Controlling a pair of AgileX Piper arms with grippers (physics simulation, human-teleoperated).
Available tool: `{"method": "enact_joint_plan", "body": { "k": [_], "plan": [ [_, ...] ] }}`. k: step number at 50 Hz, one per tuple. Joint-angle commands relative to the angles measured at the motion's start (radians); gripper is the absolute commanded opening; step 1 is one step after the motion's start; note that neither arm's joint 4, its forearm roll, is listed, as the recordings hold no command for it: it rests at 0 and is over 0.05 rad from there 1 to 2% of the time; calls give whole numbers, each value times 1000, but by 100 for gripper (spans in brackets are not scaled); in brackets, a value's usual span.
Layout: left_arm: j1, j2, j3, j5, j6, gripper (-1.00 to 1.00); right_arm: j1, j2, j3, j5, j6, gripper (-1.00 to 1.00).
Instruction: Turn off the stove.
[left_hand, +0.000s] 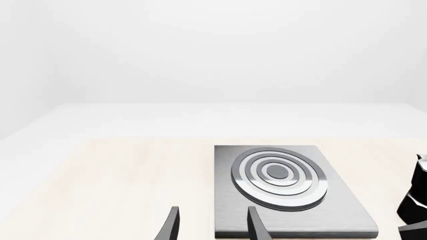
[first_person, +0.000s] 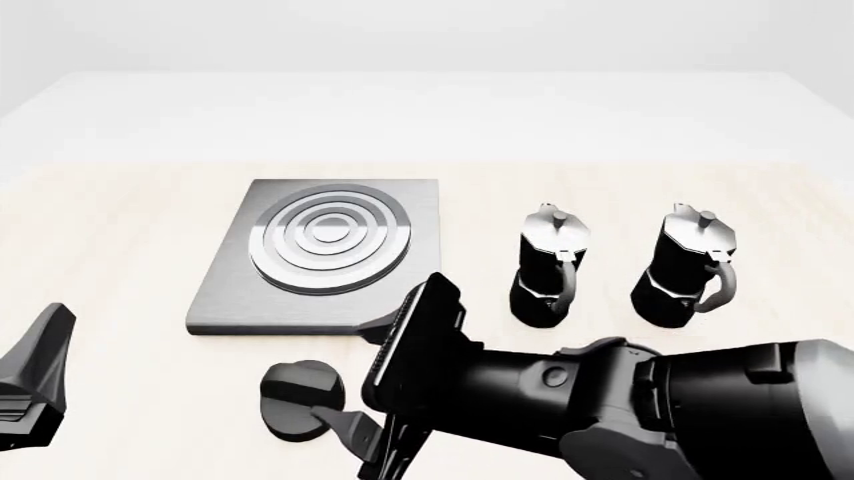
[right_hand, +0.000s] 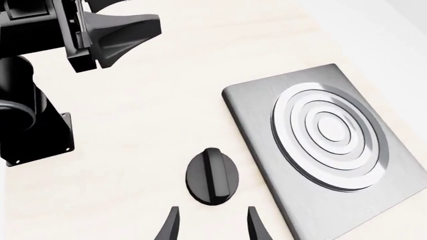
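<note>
The knob lies at lower left of the front view, just below the stove plate. The right gripper is released, fingers straddling short of the knob; its ridge points along the approach. The left gripper is likewise released, farther off.

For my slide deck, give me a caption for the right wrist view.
Right gripper, open, poised just short of the black knob beside the stove plate.

Brushed matt grey metal stove with glossy silver rings; knob perhaps smooth black plastic; pale, faintly wood-grained matt surface.
</note>
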Motion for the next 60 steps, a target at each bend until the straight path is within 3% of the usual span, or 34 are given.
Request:
{"method": "enact_joint_plan", "body": {
  "k": [1,27,60],
  "plan": [
    [0,0,0,0,0,100,6,100,-38,-48,-7,100],
    [0,0,0,0,0,100,-12,314,-102,-134,-38,100],
    [0,0,0,0,0,100,-2,438,-153,-169,-46,100]
  ]
}}
